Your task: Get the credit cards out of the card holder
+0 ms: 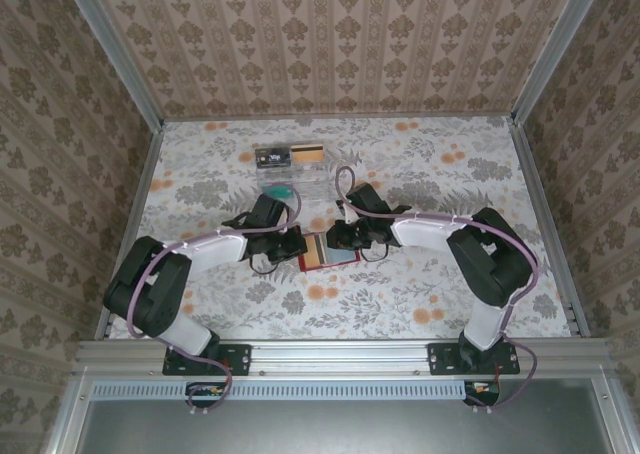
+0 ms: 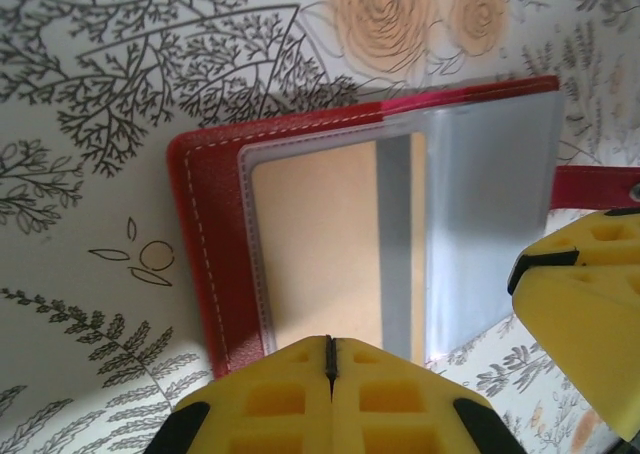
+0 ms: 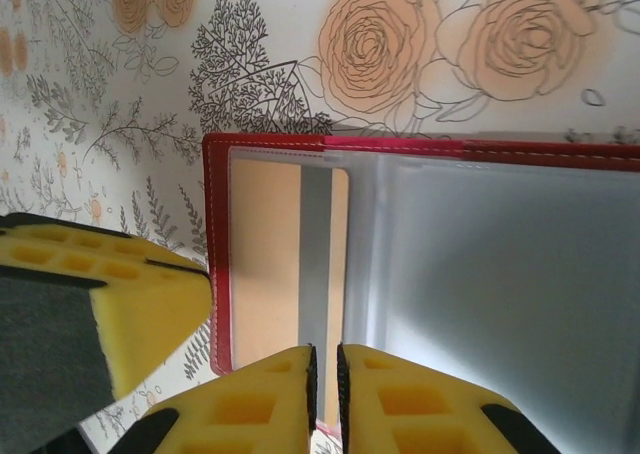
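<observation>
- The card holder (image 2: 212,254) lies open and flat on the table (image 1: 430,274), towards its near middle and between the two grippers. Its red cover is down and the clear sleeve (image 2: 485,194) faces up.
- A tan card (image 2: 310,244) with a grey stripe sits in the pocket beside the stitched red edge.
- The left gripper (image 2: 330,359) is clenched, its pads pressed together at the holder's edge just where the card ends. We cannot tell whether they nip the card.
- The right gripper (image 3: 325,374) stands at the same edge, with only a thin slit between its pads. We cannot tell whether it clamps the holder.
- We judge the step to be drawing this card out. One claw should pin the cover flat while the other pulls straight along the pocket, low and slow, so the sleeve neither buckles nor lifts.
- We can read no brand or writing on the holder or the card. Farther back lie a dark card (image 1: 270,157) and a striped card (image 1: 309,155), their markings too small to read.
</observation>
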You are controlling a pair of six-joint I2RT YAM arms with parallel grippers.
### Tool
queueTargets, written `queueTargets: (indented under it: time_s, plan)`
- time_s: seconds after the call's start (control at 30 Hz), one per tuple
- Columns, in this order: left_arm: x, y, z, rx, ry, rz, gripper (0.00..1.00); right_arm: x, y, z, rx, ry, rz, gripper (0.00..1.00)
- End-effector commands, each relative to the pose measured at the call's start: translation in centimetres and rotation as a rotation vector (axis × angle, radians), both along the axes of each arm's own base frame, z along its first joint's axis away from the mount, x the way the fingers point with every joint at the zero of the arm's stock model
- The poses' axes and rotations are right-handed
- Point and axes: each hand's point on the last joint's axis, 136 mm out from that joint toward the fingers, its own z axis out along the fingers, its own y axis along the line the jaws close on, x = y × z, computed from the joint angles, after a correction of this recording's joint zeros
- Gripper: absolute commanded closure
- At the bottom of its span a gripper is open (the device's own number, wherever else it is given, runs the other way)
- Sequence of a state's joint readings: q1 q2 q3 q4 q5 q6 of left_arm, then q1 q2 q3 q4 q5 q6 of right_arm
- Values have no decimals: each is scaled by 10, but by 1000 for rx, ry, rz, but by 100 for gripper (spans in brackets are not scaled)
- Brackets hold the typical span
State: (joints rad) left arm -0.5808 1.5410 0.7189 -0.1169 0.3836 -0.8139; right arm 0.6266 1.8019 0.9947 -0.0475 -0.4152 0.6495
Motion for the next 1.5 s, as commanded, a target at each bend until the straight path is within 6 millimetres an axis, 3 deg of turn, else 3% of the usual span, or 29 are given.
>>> queueTargets:
  time_s: [0.0,0.47,0.63,1.03,1.47]
  plan:
    - [-3,4,-14,22,18,-10,100,1,14,2,46,30,14,84]
    - [-8,0,-28,24,54,-22,100,-4,20,-19,55,98,22,85]
    - [-8,0,-27,28,56,-22,100,-4,19,-19,54,95,17,100]
    - [-10,11,-33,86,75,-8,100,-4,-5,-16,41,86,-28,100]
    - [-11,10,-32,85,74,-15,100,0,-9,-11,53,71,-52,100]
